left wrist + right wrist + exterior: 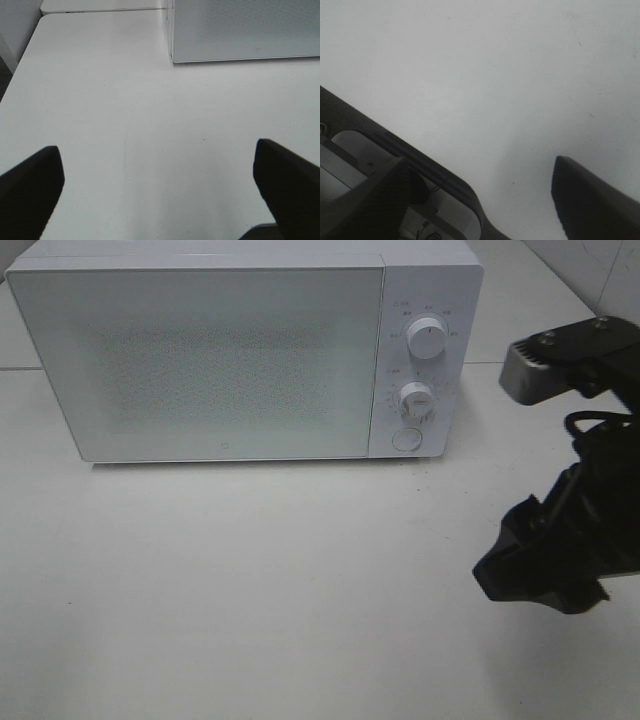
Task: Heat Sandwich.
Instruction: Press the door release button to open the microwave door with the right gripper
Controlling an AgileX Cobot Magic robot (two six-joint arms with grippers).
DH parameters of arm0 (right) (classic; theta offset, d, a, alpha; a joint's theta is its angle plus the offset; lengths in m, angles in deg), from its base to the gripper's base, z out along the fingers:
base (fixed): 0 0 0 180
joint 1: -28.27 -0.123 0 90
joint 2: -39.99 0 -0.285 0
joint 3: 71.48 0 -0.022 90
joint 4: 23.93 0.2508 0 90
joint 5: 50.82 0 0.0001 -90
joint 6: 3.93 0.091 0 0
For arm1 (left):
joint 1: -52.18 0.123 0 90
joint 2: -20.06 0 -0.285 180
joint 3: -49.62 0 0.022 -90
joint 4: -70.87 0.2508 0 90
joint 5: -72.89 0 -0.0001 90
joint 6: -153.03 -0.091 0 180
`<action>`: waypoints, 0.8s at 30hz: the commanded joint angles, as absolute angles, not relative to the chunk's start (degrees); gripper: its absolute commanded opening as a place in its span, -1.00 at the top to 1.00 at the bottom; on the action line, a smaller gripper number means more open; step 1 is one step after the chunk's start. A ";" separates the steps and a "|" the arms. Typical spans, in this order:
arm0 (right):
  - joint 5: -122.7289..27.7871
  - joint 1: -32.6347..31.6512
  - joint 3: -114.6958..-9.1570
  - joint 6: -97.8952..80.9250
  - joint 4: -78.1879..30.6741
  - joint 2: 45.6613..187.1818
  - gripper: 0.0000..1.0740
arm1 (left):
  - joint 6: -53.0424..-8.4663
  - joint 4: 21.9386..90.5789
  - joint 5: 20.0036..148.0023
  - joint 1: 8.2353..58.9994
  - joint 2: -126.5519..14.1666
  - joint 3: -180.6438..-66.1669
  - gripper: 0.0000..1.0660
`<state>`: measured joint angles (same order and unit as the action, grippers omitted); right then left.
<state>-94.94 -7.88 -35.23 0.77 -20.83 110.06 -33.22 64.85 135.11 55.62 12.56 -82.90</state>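
Your left gripper hangs over the white table with its two dark fingers spread wide and only bare tabletop between them. Its wrist view shows a lower corner of the microwave ahead, standing on the table.

Your right gripper is released too: one finger stands well apart from the other, and they grasp nothing, only plain table surface showing in the gap. From the high camera you see the right arm as a black mass over the table's right side, in front of the microwave and to the right of it, not touching it.

The microwave sits at the back of the table with its door closed. On the panel beside the door are the upper knob, the lower knob and a round button below them.

The sandwich shows in none of your views, so you cannot tell where it lies
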 commanded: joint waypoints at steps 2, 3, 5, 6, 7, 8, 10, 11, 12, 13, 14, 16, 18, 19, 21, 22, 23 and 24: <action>-99.47 -7.65 -35.34 0.48 -22.55 104.33 -0.42 | -33.39 64.45 134.37 55.91 13.48 -82.84 -0.83; -100.04 -7.65 -35.11 0.88 -22.95 102.84 -0.42 | -33.39 64.45 134.37 55.91 13.48 -82.84 -0.83; -101.24 -7.65 -35.05 1.40 -23.58 99.75 -0.42 | -33.39 64.45 134.37 55.91 13.48 -82.84 -0.83; -103.02 -7.65 -35.05 1.63 -24.33 96.77 -0.42 | -33.39 64.45 134.37 55.91 13.48 -82.84 -0.83; -103.02 -7.65 -35.05 1.63 -24.33 96.77 -0.42 | -33.39 64.45 134.37 55.91 13.48 -82.84 -0.83; -103.65 -7.65 -35.05 1.63 -24.67 95.39 -0.42 | -33.39 64.45 134.37 55.91 13.48 -82.84 -0.83; -106.34 -7.65 -35.05 2.03 -25.88 90.18 -0.42 | -33.39 64.45 134.37 55.91 13.48 -82.84 -0.83; -107.26 -7.65 -35.05 2.20 -26.16 88.58 -0.42 | -33.39 64.45 134.37 55.91 13.48 -82.84 -0.83; -108.12 -7.65 -35.05 2.60 -26.45 87.37 -0.42 | -33.39 64.45 134.37 55.91 13.48 -82.84 -0.83; -108.12 -7.65 -35.05 2.60 -26.45 87.37 -0.42 | -33.39 64.45 134.37 55.91 13.48 -82.84 -0.83; -109.09 -7.65 -35.05 3.35 -26.97 85.94 -0.42 | -33.39 64.45 134.37 55.91 13.48 -82.84 -0.83; -111.73 -7.60 -35.05 5.92 -28.23 82.33 -0.42 | -33.39 64.45 134.37 55.91 13.48 -82.84 -0.83; -112.59 -6.91 -35.05 6.27 -28.51 81.18 -0.42 | -33.39 64.45 134.37 55.91 13.48 -82.84 -0.83; -113.22 -5.93 -35.05 6.44 -28.46 80.38 -0.42 | -33.39 64.45 134.37 55.91 13.48 -82.84 -0.83; -114.94 -1.29 -34.83 5.92 -28.51 76.77 -0.42 | -33.39 64.45 134.37 55.91 13.48 -82.84 -0.83; -114.94 0.54 -34.65 5.52 -28.51 75.68 -0.42 | -33.39 64.45 134.37 55.91 13.48 -82.84 -0.83; -114.94 0.54 -34.65 5.52 -28.51 75.68 -0.42 | -33.39 64.45 134.37 55.91 13.48 -82.84 -0.83; -114.94 2.20 -34.31 5.18 -28.51 74.25 -0.42 | -33.39 64.45 134.37 55.91 13.48 -82.84 -0.83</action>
<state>-114.13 1.40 -34.42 5.41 -28.17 74.60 -33.22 64.85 135.11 55.62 12.56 -82.90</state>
